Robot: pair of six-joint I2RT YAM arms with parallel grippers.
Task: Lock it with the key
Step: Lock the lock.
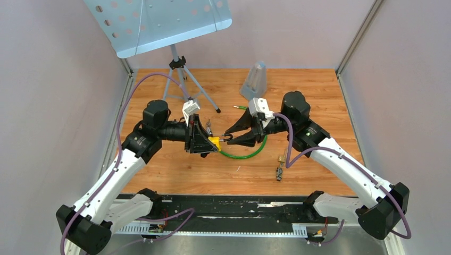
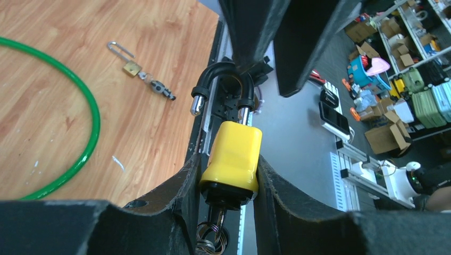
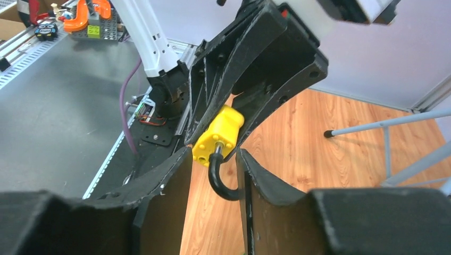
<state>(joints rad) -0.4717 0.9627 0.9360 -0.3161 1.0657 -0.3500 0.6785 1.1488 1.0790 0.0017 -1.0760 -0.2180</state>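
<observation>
Left gripper is clamped on the yellow padlock, one finger on each side of the body, lock held up off the table. The lock's bottom end points back toward the left wrist. A key sticks out of that end with a ring of more keys below it, partly cut off by the frame edge, so how deep the key sits can't be told.

Shackle points away from the left fingertips, toward the other arm. It is popped open: one leg is in the body, while the other leg's chrome tip hangs free, beside and beyond the body.

Right gripper faces the left one, tip to tip. Jaws are partly spread, with the shackle's curve between the right fingers. In the right wrist view the shackle sits against one finger with a gap to the other, so it is not pinched.

Green cable lies in a loop on the table under and just past the two sets of fingertips, touching neither.

A small brass padlock with its own key lies on the wood, well off to the side of the right gripper, toward the arm bases.
</observation>
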